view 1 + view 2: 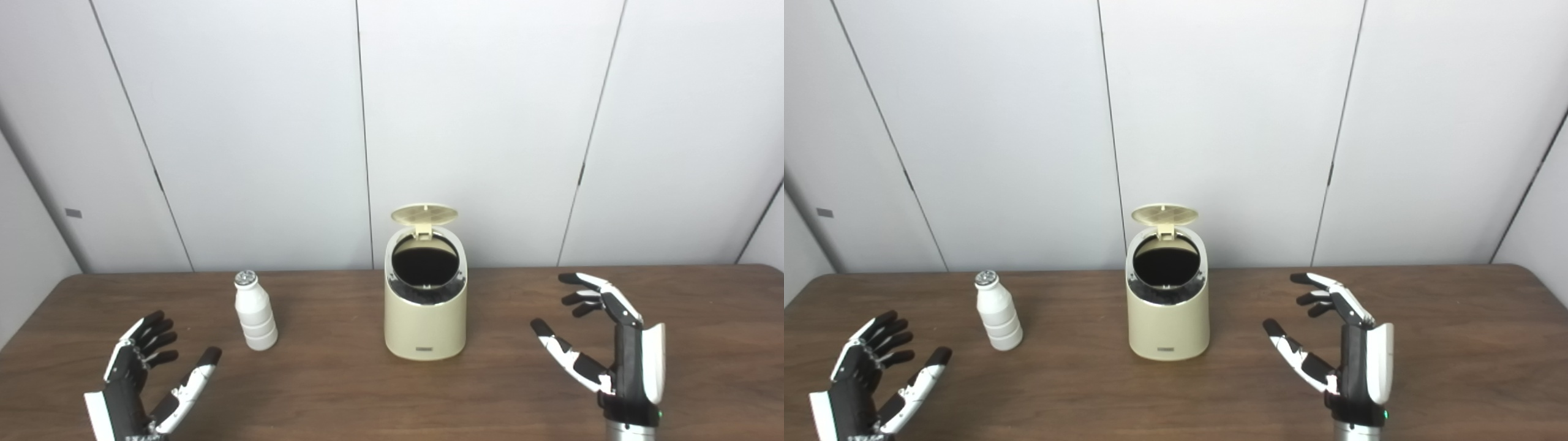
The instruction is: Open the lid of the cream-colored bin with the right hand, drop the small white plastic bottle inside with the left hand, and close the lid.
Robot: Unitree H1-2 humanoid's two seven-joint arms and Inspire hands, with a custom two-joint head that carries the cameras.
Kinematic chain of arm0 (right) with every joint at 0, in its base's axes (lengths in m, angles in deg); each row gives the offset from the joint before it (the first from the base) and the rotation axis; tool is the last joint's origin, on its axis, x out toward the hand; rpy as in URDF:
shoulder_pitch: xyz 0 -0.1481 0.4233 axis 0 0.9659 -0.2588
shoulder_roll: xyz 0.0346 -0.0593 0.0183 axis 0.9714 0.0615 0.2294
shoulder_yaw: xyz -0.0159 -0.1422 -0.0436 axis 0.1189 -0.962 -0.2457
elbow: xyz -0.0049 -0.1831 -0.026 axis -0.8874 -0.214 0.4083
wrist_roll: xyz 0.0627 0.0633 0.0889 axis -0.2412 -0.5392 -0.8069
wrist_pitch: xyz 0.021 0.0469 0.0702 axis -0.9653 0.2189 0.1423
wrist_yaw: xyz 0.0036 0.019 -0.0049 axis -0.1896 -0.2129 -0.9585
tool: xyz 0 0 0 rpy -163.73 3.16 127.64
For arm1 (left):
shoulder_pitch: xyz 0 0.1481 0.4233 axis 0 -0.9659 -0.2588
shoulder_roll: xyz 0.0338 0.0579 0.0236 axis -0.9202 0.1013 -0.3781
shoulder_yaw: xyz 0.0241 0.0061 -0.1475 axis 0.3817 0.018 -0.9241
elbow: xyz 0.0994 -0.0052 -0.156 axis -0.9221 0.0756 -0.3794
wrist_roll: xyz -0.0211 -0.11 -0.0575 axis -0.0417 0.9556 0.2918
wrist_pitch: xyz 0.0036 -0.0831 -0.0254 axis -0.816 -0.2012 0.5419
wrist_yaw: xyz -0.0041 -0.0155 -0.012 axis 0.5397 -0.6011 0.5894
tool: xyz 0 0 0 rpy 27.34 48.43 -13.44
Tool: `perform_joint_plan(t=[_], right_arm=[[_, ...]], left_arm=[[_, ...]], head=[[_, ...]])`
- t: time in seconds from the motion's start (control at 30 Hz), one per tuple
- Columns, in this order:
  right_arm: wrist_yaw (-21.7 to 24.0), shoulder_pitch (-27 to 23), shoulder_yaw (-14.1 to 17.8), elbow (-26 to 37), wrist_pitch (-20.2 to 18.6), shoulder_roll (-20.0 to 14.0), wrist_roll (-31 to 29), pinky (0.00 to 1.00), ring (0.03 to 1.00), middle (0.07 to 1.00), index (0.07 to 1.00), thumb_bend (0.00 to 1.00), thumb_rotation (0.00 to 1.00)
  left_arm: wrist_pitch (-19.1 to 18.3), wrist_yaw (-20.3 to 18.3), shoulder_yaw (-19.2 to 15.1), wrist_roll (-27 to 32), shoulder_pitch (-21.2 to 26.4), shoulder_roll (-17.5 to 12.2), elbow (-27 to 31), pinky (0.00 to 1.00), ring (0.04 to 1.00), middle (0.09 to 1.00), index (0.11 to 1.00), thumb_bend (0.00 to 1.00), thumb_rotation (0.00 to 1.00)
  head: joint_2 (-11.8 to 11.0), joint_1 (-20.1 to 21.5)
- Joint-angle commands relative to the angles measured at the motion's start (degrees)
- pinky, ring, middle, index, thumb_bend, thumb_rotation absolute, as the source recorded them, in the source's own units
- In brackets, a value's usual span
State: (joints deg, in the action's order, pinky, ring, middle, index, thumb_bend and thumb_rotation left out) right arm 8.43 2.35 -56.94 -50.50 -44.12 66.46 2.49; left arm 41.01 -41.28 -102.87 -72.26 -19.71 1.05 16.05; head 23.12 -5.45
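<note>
Cream-colored bin (425, 321) is seen lid-up on the desk (343, 392), bottle (255, 312) standing beside; left hand (144, 383) and right hand (603, 343) are held spread, empty.

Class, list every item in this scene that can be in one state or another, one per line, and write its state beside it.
Lid: flipped up, open.
Cream-colored bin: upright on the table, mouth uncovered, inside too dark to see.
Small white plastic bottle: standing upright, capped, left of the bin, untouched.
Left robot hand: open, holding nothing.
Right robot hand: open, holding nothing, apart from the bin.
</note>
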Motion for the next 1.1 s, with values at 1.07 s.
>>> perform_joint_plan(t=[1.07], right_arm=[[6.20,1.14,2.88,1.37,1.94,-7.28,-10.31,0.36,0.512,0.601,0.494,0.49,0.16]], left_arm=[[-20.29,2.26,6.82,-9.77,13.26,-1.70,-5.99,0.71,0.815,0.841,0.858,1.00,0.32]], head=[[-0.15,-13.91]])
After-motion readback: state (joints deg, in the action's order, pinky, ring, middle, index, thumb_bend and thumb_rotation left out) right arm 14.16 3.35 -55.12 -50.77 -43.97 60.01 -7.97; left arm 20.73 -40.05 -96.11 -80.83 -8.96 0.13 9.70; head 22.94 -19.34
